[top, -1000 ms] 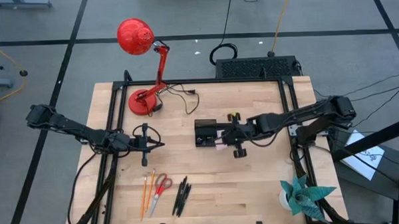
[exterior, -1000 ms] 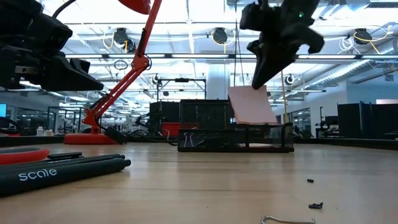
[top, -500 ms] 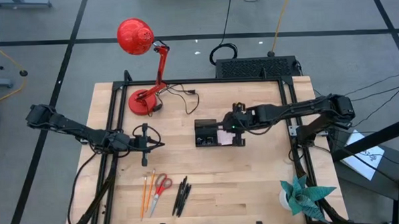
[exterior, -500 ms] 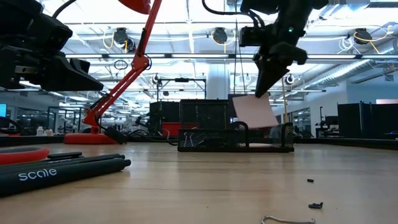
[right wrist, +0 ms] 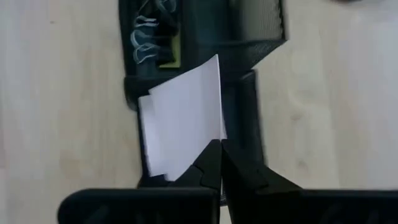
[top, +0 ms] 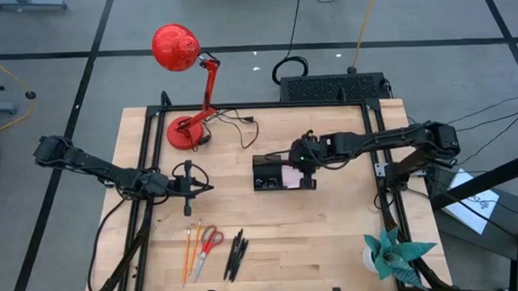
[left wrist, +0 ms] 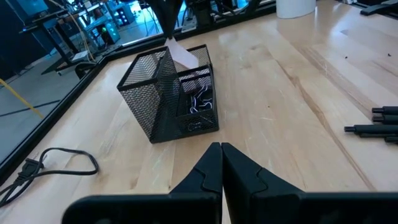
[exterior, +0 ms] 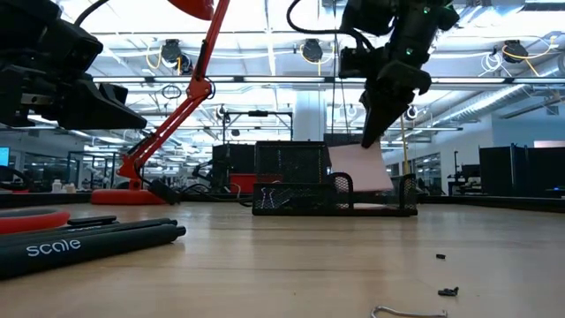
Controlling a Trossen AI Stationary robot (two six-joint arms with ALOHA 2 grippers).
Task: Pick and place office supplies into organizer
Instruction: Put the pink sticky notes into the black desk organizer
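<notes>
right tool [top: 299, 164] has lowered the pale pink sticky-note pad [exterior: 360, 168] into the organizer [top: 282, 173], pinching its corner; left tool [top: 188, 193], closed, waits at nine o'clock of the surface [top: 331, 238].

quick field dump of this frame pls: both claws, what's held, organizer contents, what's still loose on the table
right claw: shut on sticky-note pad, over the organizer
left claw: shut, empty, waiting left of the organizer
organizer contents: binder clips and a yellow-green piece in one compartment
still loose: pencils, scissors, pens, near the front edge
other: red lamp, teal paper plant
</notes>
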